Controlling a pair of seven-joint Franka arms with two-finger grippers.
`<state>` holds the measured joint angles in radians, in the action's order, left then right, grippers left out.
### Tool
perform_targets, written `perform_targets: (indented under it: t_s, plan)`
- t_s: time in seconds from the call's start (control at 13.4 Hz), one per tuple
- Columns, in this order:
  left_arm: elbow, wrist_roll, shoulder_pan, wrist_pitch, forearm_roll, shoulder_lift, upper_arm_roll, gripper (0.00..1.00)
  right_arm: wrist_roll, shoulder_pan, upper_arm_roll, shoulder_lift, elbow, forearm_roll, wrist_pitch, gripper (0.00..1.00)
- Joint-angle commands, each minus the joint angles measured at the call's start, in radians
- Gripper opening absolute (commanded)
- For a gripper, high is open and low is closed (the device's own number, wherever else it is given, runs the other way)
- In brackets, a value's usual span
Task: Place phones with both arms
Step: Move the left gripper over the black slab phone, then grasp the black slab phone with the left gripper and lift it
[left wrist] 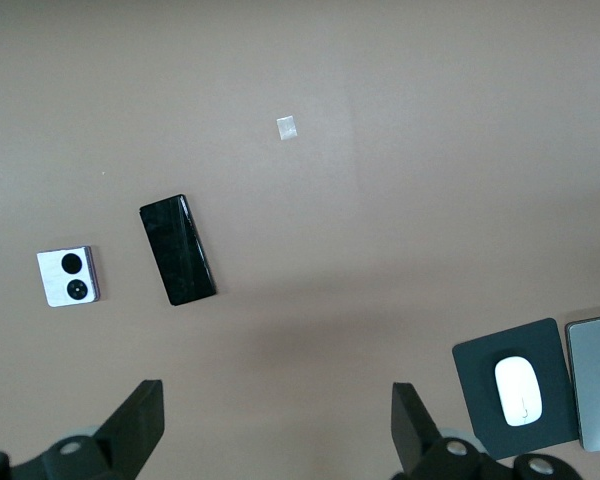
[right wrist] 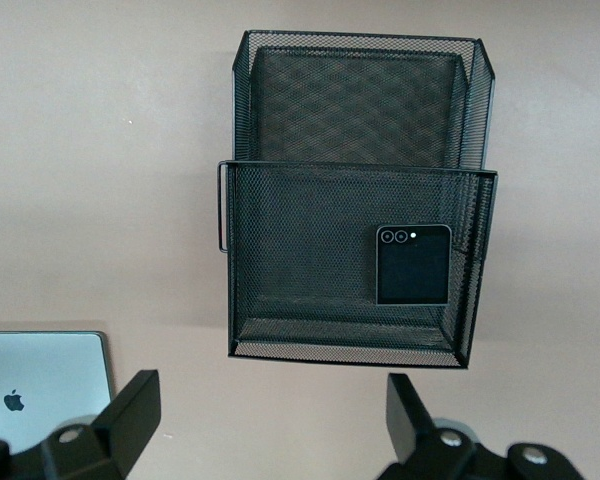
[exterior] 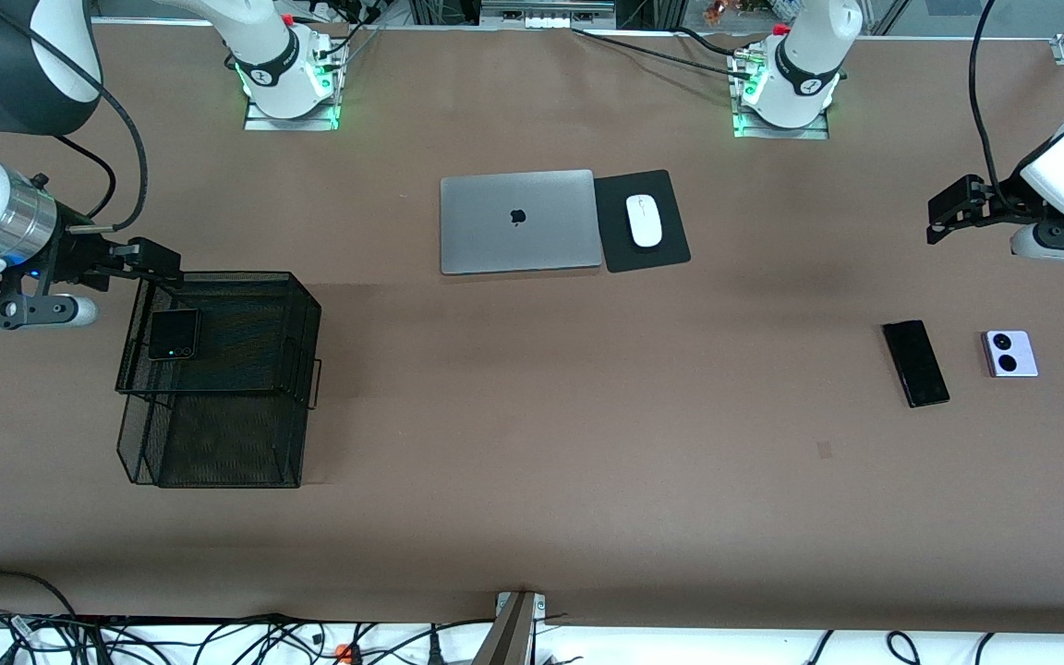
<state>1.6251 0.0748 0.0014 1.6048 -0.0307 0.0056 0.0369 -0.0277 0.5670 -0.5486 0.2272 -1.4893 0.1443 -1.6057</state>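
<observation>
Right gripper [exterior: 158, 268]: fingers [right wrist: 130, 405] spread wide, holding nothing, up in the air over the top tier of a black mesh tray [exterior: 301, 305] at the right arm's end of the counter [exterior: 532, 480]. A small squarish black phone [exterior: 174, 333] lies flat in that upper tier, close to the tray wall on the counter-end side; lenses visible in the right wrist view [right wrist: 414, 264]. The lower tier sticks out toward the front camera edge, nothing seen in it.

Left gripper [exterior: 943, 214]: fingers [left wrist: 140, 420] also wide apart, nothing between them, up over bare counter near the left arm's end. Nearer the front camera than its spot lie the long slim black phone [exterior: 914, 362] and, just beside it toward the counter end, the white-lavender phone [exterior: 1010, 353] with two black circles facing up. The two are apart, not touching, both flat.

Mid-counter, toward the arms' bases: closed silver laptop [exterior: 518, 221], black mouse pad [exterior: 671, 245] touching its edge, white mouse [exterior: 644, 220] on the pad. A small pale tape square [left wrist: 287, 128] sits on the counter, well clear of both phones. Nothing stands between either gripper and the phones.
</observation>
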Motion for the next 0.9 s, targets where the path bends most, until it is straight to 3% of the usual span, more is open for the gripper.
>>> perform_targets:
  t_s: [0.0, 0.22, 0.52, 0.82]
  plan:
    - [0.012, 0.017, 0.002, -0.009, -0.085, 0.023, -0.011, 1.0, 0.02, 0.004, 0.001, -0.009, 0.003, -0.014, 0.001, 1.0]
    - [0.009, 0.023, 0.098, 0.0, -0.118, 0.207, -0.018, 1.0, 0.02, 0.004, 0.001, -0.009, 0.003, -0.012, 0.0, 1.0]
    - [0.016, 0.022, 0.187, 0.151, -0.101, 0.417, -0.017, 1.0, 0.02, 0.004, 0.001, -0.011, 0.003, -0.012, 0.0, 1.0]
    - [0.03, 0.023, 0.236, 0.346, -0.09, 0.536, -0.017, 1.0, 0.02, 0.004, -0.001, -0.009, 0.003, -0.012, 0.0, 1.0]
